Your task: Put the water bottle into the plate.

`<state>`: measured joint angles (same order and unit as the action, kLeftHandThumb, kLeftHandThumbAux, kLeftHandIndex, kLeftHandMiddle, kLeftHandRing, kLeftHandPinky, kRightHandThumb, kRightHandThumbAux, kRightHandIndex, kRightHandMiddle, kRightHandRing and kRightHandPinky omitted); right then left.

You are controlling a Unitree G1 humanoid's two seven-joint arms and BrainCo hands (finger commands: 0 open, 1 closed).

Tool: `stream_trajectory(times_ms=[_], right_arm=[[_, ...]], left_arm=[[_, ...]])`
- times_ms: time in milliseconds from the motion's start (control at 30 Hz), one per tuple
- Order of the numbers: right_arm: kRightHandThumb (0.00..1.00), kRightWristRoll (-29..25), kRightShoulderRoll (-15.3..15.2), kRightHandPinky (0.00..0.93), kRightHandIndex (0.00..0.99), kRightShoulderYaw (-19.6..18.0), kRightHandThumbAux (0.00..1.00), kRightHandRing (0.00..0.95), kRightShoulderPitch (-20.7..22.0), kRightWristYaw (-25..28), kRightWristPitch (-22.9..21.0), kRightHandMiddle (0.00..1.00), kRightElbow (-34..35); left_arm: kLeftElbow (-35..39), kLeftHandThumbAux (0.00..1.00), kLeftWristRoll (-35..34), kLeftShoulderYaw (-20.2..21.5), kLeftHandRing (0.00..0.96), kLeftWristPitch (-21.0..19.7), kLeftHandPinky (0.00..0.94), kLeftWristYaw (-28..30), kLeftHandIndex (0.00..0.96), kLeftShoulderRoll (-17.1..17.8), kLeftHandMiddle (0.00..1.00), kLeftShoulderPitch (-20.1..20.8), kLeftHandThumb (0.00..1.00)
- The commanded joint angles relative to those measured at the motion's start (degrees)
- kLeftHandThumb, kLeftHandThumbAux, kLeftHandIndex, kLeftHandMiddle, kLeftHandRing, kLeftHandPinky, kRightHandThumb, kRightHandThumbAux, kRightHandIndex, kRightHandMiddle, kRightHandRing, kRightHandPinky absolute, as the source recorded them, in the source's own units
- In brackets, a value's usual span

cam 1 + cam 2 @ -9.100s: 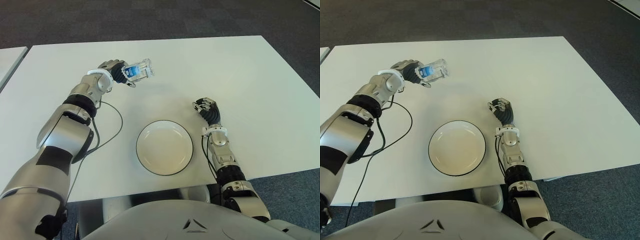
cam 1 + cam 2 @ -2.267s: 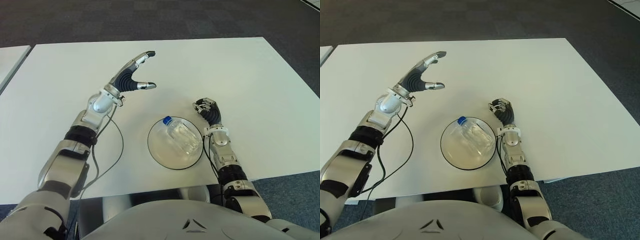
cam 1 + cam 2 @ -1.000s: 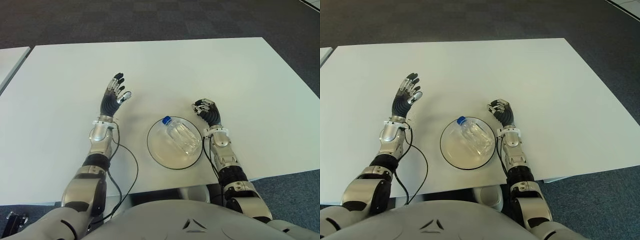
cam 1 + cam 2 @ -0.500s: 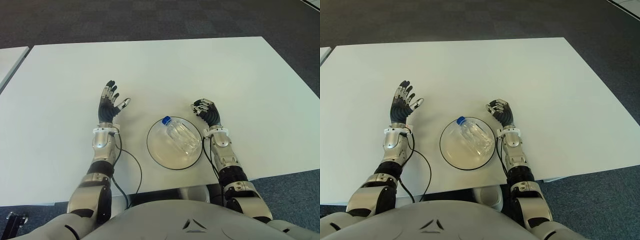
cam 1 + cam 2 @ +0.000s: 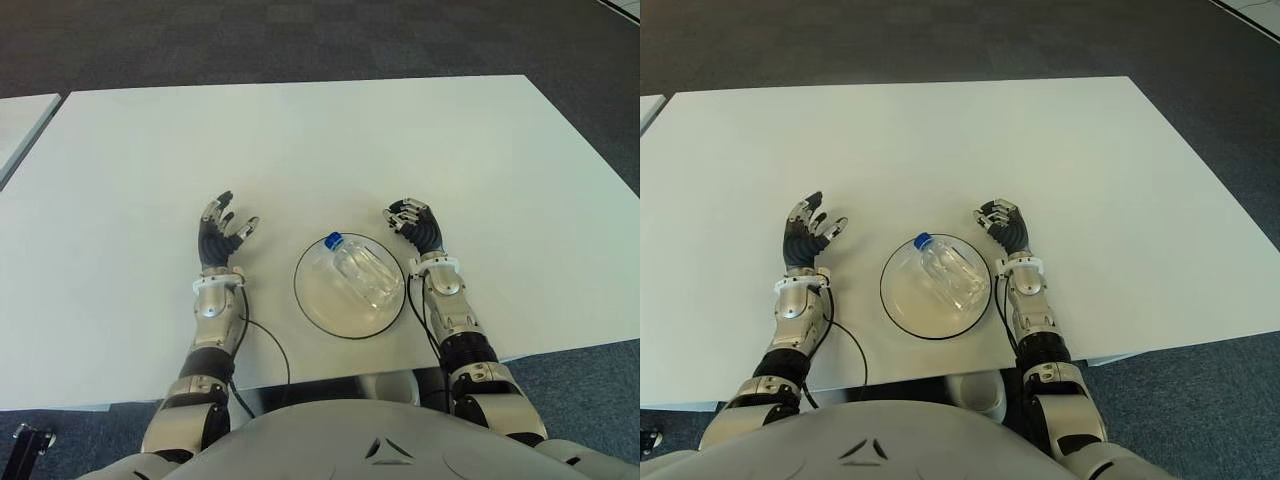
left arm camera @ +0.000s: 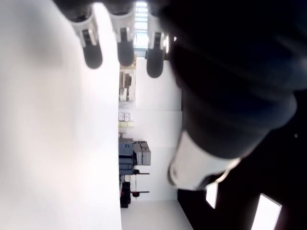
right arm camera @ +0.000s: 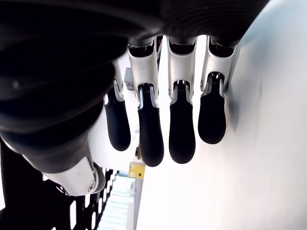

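Note:
A clear water bottle [image 5: 364, 272] with a blue cap [image 5: 333, 240] lies on its side in the white, dark-rimmed plate [image 5: 312, 303], cap pointing to the far left. My left hand [image 5: 222, 236] shows to the left of the plate, palm facing inward and open; its fingers [image 6: 125, 52] are spread with nothing in them. To the right of the plate, close to its rim, my right hand [image 5: 412, 222] is open, its fingers [image 7: 182, 139] loosely bent and holding nothing. Neither hand touches the bottle.
The plate sits near the front edge of a wide white table [image 5: 300, 130]. A thin black cable [image 5: 262, 335] loops from my left wrist across the table's front. Another table's corner [image 5: 18, 115] shows at the far left, with dark carpet around.
Nine seconds ago my left hand held the bottle over the table and the plate was empty. In the last second that hand drew back beside the plate; bottle and right hand stayed put.

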<state>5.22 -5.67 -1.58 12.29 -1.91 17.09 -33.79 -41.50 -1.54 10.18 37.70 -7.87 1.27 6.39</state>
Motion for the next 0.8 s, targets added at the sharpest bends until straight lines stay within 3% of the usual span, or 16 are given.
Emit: stream_trajectory(times_ms=[33, 333, 800], right_arm=[[0.709, -0.4, -0.1, 0.647, 0.436, -0.3, 0.728, 0.628, 0.1, 0.1, -1.3, 0.612, -1.2], [0.709, -0.8, 0.4, 0.640, 0.436, -0.5, 0.728, 0.621, 0.0, -0.4, -3.2, 0.603, -0.5], [0.708, -1.2, 1.0, 0.657, 0.435, -0.5, 0.728, 0.626, -0.2, -0.1, -0.6, 0.604, -1.3]], left_arm=[[-1.0, 0.902, 1.2, -0.2, 0.357, 0.6, 0.399, -1.7, 0.327, -0.5, 0.371, -0.5, 0.043], [-5.0, 0.873, 2.7, 0.1, 0.426, 2.4, 0.437, -3.4, 0.376, 0.8, 0.436, 0.1, 0.044], [-7.5, 0.879, 6.4, -1.3, 0.503, 2.8, 0.520, -5.5, 0.451, 1.9, 0.500, -0.3, 0.026]])
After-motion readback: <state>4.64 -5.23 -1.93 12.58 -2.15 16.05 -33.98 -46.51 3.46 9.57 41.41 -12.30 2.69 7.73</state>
